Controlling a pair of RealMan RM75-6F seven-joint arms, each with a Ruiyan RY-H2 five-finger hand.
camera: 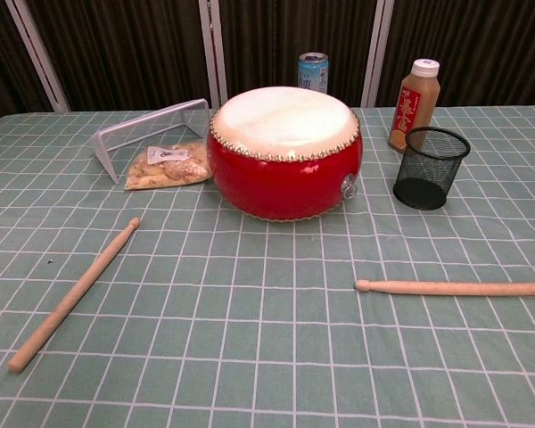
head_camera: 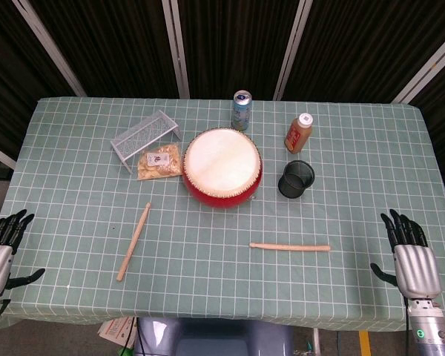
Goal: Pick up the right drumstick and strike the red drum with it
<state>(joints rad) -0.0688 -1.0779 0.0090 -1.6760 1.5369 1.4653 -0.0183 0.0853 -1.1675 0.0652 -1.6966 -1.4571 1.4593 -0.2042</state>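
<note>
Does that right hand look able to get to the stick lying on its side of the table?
Probably yes. The right hand is open at the table edge, and only bare cloth lies between it and the right drumstick. The mesh cup stands farther back.

Glossy red drum (camera: 283,174) with matt pale skin, bare wooden right drumstick (camera: 455,288), checked cloth over the counter (camera: 250,357), black wire-mesh cup (camera: 431,168).
</note>
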